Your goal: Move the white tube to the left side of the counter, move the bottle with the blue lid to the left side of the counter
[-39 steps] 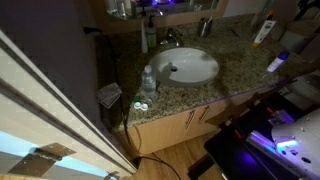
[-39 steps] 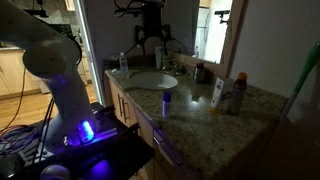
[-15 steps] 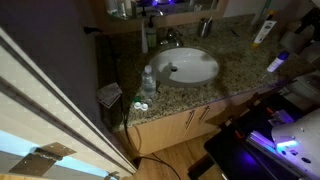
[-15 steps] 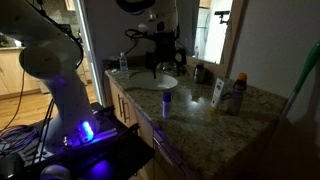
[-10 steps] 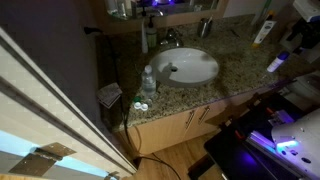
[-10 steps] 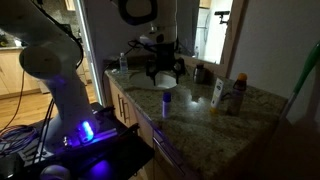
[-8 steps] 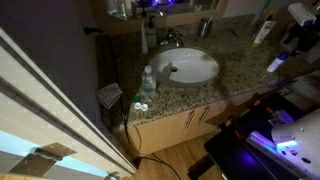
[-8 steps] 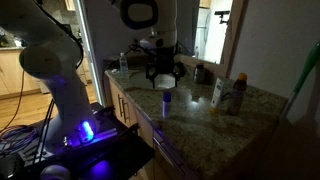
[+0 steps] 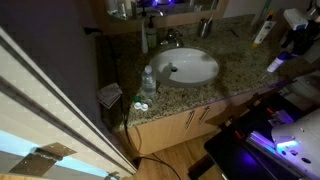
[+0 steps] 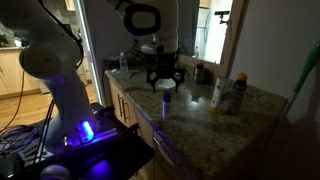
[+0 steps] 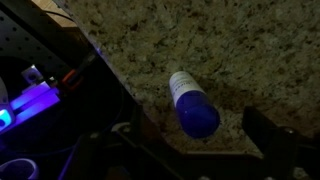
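Gripper: the gripper [image 10: 164, 77] is being held spread wide and empty above the front part of the counter [image 10: 200, 115], just over the bottle.

Bottle: the bottle [image 10: 166, 102] is standing upright near the counter's front edge, between the sink [image 10: 152, 80] and the tube. In the wrist view the bottle [image 11: 193, 103] is being seen from above, its blue cap toward the camera, close to the counter [image 11: 200, 40] edge.

Deciding relation: the bottle is lying almost straight below the spread jaws, with its long axis vertical. A straight descent is judged to be what is being called for, so that the fingers are brought down on either side of the body below the cap.

Tube: the tube [image 10: 217, 93] is standing upright farther along the counter, well apart from the gripper, beside an orange-capped bottle [image 10: 238, 95].

Task state: neither thing is being held; both are judged as yet unmoved.

Risk: the bottle is being left near the edge, so a sideways nudge could tip it off.
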Motion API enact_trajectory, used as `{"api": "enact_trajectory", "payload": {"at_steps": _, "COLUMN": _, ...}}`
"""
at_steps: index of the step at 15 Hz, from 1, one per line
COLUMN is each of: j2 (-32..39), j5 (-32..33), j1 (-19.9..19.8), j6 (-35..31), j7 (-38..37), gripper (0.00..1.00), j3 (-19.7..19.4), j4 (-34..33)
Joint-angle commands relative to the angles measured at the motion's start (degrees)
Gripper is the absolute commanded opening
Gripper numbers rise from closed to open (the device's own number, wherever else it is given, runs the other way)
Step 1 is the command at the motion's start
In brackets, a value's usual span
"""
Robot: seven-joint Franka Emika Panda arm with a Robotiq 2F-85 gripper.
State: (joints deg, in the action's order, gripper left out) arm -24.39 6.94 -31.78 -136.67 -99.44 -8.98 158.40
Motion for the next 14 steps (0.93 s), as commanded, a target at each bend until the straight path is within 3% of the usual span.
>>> {"api": "enact_trajectory", "payload": {"at_steps": 1, "j2": 2.3, "j5": 1.3, "j1": -1.5, "j6": -2.0, "j7": -0.5, "gripper": 1.0, "j3": -1.6, "j4": 0.1}}
{"api": "enact_trajectory", "payload": {"at_steps": 5, "j2": 4.5, "j5": 0.7, "j1": -2.2, "j6": -3.3, "j7": -0.4, "gripper": 1.0, "j3": -3.7, "j4": -0.1}}
{"api": "enact_trajectory", "payload": {"at_steps": 9, "j2": 2.1, "j5": 0.4, "j1": -1.5, "j6": -2.0, "j7": -0.2, "gripper": 1.0, "j3": -3.6, "j4": 0.0}}
{"api": "enact_trajectory", "payload": {"at_steps": 14, "j2": 5.0, "j5": -0.6, "j1": 0.0, "j6": -3.8, "j7": -0.8, "gripper": 1.0, "j3": -3.0, "j4": -1.3}}
